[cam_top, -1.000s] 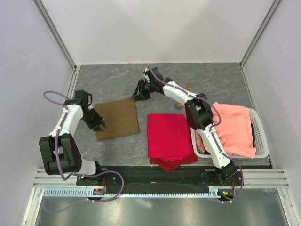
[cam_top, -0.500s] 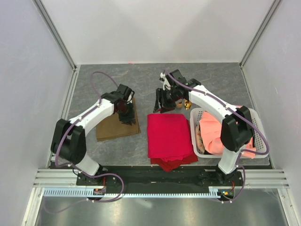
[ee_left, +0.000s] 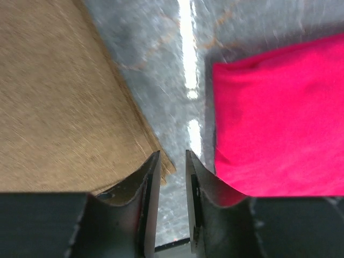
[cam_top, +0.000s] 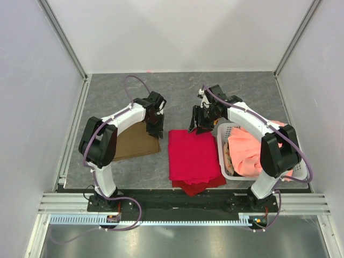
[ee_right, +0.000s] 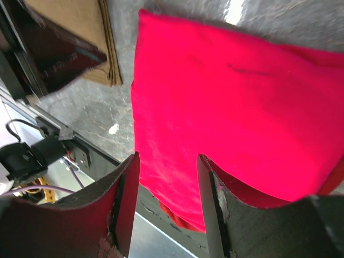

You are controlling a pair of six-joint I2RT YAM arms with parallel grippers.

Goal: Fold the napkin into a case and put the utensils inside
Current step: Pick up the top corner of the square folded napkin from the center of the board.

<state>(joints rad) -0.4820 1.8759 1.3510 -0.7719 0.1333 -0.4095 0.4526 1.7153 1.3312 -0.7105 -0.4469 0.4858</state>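
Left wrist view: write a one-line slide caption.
Left gripper, slightly open, over the gap between olive-brown napkin and red cloth.

The grey, stone-patterned surface (cam_top: 247, 88) carries several things; an olive-brown napkin (cam_top: 134, 144) lies flat at the left; a folded red cloth (cam_top: 192, 156) lies in the middle, a narrow bare strip between them; a white basket (cam_top: 221, 156) stands just beside the red cloth's right edge.
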